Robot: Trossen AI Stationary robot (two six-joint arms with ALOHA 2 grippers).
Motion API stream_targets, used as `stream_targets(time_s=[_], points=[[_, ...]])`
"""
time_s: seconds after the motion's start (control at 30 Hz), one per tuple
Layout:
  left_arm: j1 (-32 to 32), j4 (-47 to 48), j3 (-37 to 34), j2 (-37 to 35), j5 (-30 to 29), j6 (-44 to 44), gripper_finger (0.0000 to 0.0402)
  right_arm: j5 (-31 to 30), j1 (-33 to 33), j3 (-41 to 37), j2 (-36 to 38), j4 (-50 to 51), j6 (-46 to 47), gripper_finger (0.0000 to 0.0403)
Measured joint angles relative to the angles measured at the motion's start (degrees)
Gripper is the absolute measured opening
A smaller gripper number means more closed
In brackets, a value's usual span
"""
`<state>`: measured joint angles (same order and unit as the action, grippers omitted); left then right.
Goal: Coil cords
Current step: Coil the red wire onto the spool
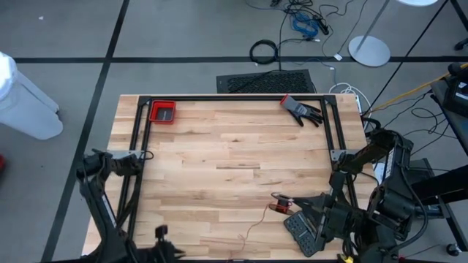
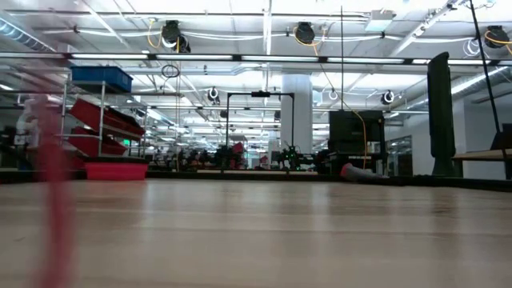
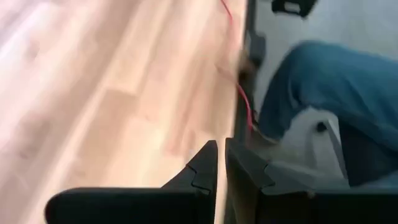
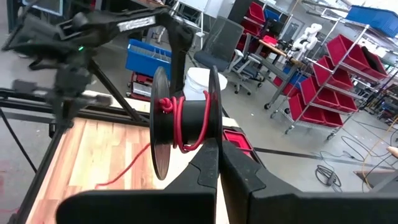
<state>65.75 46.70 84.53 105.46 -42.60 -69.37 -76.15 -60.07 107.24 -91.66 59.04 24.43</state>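
A black spool [image 4: 183, 121] with the thin red cord wound on its hub hangs above the table's near right part [image 1: 281, 207], and my right gripper [image 4: 217, 149] is shut on it. From the spool the cord [image 1: 256, 223] drops to the wood and trails toward the near edge. It shows as a red blur [image 2: 56, 208] close to the low camera. My left arm [image 1: 110, 190] stands at the near left corner. Its gripper [image 3: 221, 149] has its fingertips close together, and the cord [image 3: 245, 106] goes over the table's near edge to the right of them. My right gripper pinches the rim of the spool's flange [image 4: 214, 134] between its two fingers, coming at it about level. The spool is lifted clear of the table with its discs upright. A slack strand of cord [image 4: 124, 168] hangs from it to the wood. My left gripper: the cord passes beyond the fingertips [image 3: 245, 152], and the fingers do not touch it.
A red bin [image 1: 162, 112] sits at the far left corner and a black and red glove [image 1: 301, 109] at the far right. A black frame [image 1: 234, 97] runs along the far edge and both sides. A person's blue-trousered leg [image 3: 336, 87] is beside the near edge.
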Motion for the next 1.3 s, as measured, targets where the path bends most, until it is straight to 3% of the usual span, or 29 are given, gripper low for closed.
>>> stream_targets(time_s=[0.1, 0.23, 0.33, 0.5, 0.67, 0.77, 1.03, 1.3], points=[[-2.04, -0.07, 0.00, -2.36, -2.31, 4.88, 0.0037, -0.03, 0.00, 0.00, -0.06, -0.01, -0.31, 0.0000], [-4.59, -5.99, -0.18, -2.27, -10.95, 15.61, 0.0040, -0.04, 0.09, 0.00, -0.08, -0.02, -0.82, 0.0000], [-7.64, -12.30, -0.45, -0.66, -10.50, 25.37, 0.0060, -0.03, 0.11, 0.00, -0.10, -0.04, -1.07, 0.0000], [-13.09, -21.88, -0.54, 2.79, -4.53, 31.46, 0.0143, -0.05, 0.11, 0.00, -0.10, -0.08, -0.98, 0.0000], [-16.68, -25.32, -0.56, 6.44, -4.09, 32.34, 0.0242, -0.03, 0.11, 0.00, -0.10, -0.12, -0.90, 0.0000], [-17.80, -25.44, -0.56, 7.94, -3.90, 32.25, 0.0270, -0.03, 0.00, 0.00, -0.10, -0.15, -0.89, 0.0000], [-19.29, -33.16, -0.59, 11.10, 9.91, 32.53, 0.0270, -0.03, -0.02, 0.00, -0.10, -0.12, -0.95, 0.0000], [-19.19, -33.16, -0.59, 13.08, 11.40, 32.27, 0.0269, -0.03, -0.04, 0.00, -0.10, -0.22, -1.05, 0.0000]])
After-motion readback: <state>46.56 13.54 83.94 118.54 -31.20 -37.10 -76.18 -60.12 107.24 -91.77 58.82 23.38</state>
